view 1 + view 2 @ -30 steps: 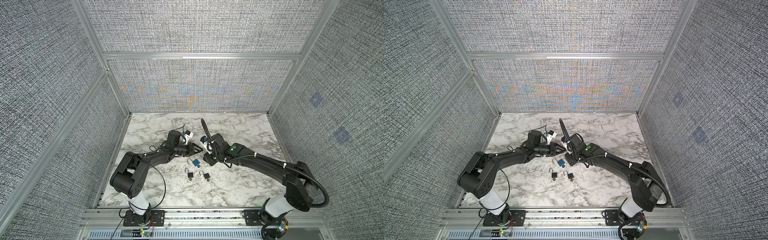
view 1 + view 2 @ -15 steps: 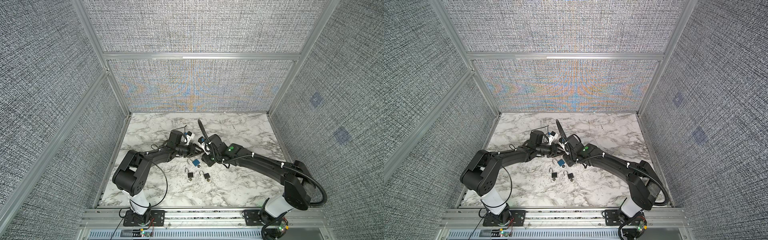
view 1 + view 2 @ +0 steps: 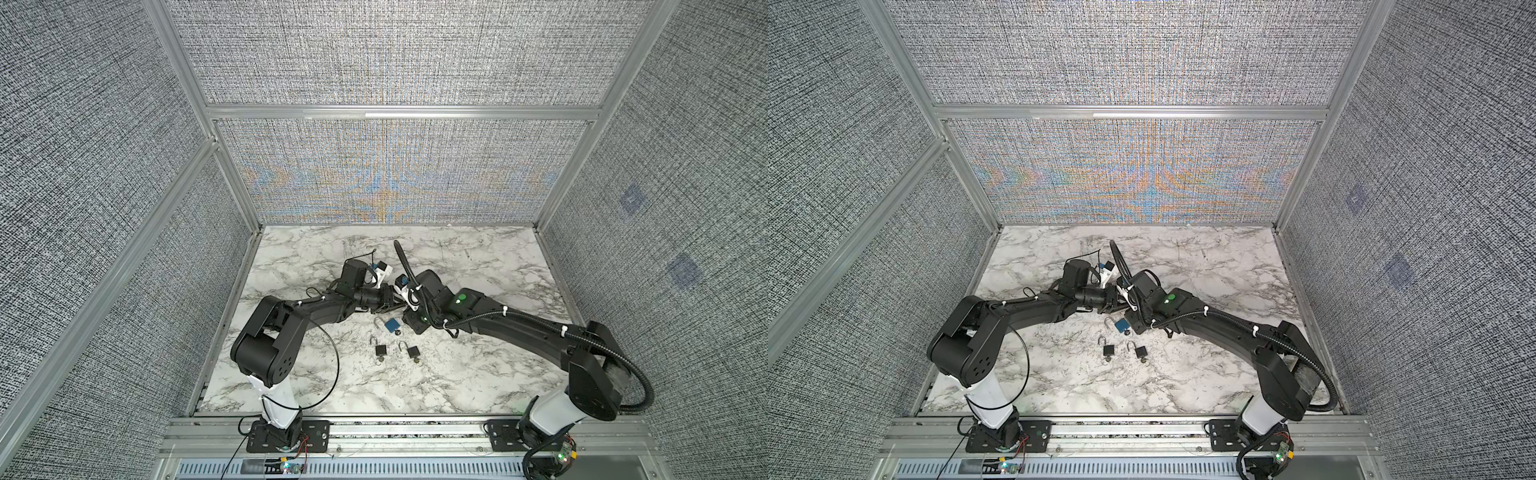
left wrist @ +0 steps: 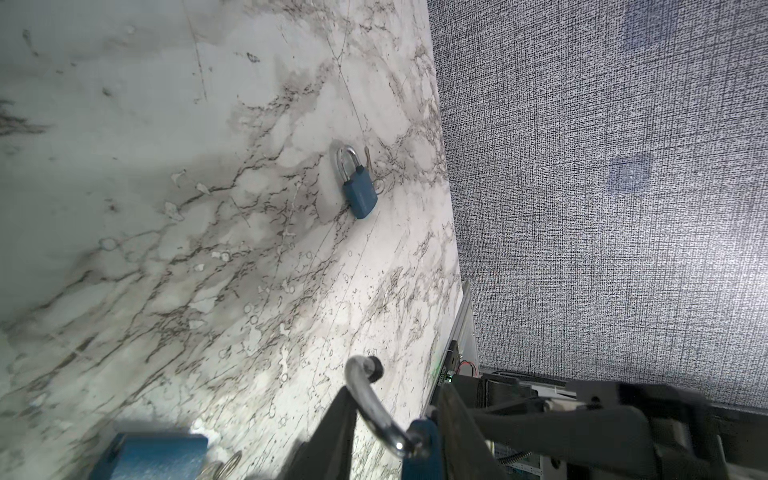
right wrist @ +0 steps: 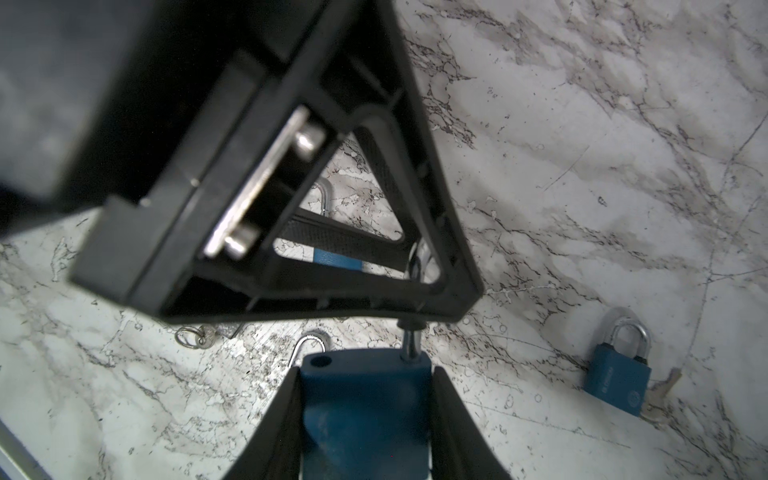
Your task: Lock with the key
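My right hand [image 5: 365,370] clamps the padlock [image 5: 365,415] body steady so my left hand [image 5: 451,297], closed on its open shackle [image 4: 370,399], can likely push it home.

Both top views bright, even; rainbow moiré on back wall [image 3: 382,183]. Wrist views dimmer, foreground blurred, soft shadows on table [image 4: 124,124].

You've got the blue lock [image 5: 365,419] held off the marble [image 5: 582,166], its body clamped in the right gripper [image 5: 365,370]. Its steel shackle [image 4: 368,395] is open: 1 leg sits in the body and the other hole is empty. The free end looks swung aside, though it's blurred. You can't see its key.
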Robot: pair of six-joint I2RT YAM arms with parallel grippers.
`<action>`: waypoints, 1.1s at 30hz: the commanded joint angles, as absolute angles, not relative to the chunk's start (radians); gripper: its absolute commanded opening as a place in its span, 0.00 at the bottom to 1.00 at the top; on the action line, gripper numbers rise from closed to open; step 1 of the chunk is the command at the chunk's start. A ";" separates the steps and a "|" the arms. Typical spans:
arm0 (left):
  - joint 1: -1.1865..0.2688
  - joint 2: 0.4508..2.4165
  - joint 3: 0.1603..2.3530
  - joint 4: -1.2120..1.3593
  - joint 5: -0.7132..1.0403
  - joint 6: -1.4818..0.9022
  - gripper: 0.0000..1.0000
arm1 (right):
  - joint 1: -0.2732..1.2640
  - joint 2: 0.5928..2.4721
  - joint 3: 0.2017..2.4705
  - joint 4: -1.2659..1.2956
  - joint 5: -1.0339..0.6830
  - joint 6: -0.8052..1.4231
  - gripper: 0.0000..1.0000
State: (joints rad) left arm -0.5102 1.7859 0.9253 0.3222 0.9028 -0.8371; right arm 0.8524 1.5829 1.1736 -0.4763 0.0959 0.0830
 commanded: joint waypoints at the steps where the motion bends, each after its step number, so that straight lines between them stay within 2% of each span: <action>1: -0.515 1.795 0.935 0.353 0.930 -0.840 0.33 | 0.856 1.586 1.190 -0.462 0.100 0.075 0.24; 8: -0.520 1.817 0.944 0.363 0.938 -0.842 0.23 | 0.860 1.588 1.196 -0.464 0.112 0.071 0.23; 10: -0.522 1.819 0.944 0.366 0.939 -0.843 0.14 | 0.862 1.586 1.196 -0.461 0.108 0.071 0.22; 12: -0.523 1.823 0.943 0.371 0.940 -0.847 0.00 | 0.862 1.585 1.196 -0.457 0.107 0.071 0.22; 18: -0.528 1.818 0.927 0.401 0.940 -0.867 0.00 | 0.861 1.574 1.175 -0.420 0.092 0.091 0.21; 19: -0.528 1.815 0.925 0.410 0.937 -0.873 0.00 | 0.862 1.571 1.167 -0.405 0.089 0.101 0.27; 20: -0.529 1.813 0.921 0.420 0.934 -0.880 0.00 | 0.862 1.563 1.158 -0.392 0.081 0.108 0.43; 21: -0.529 1.809 0.917 0.439 0.929 -0.894 0.00 | 0.862 1.557 1.149 -0.377 0.073 0.116 0.52; 23: -0.528 1.801 0.909 0.480 0.922 -0.929 0.00 | 0.858 1.535 1.128 -0.354 0.054 0.138 0.60; 25: -0.529 1.792 0.898 0.535 0.913 -0.974 0.00 | 0.846 1.496 1.096 -0.321 0.020 0.167 0.63; 33: -0.531 1.749 0.896 0.621 0.839 -1.077 0.00 | 0.695 1.221 0.830 -0.112 -0.188 0.315 0.62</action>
State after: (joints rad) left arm -0.5293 1.7664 0.8936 0.5217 0.8684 -1.0149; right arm 0.7395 1.2854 0.8978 -0.2298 -0.0849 0.2344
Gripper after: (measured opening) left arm 0.103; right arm 0.626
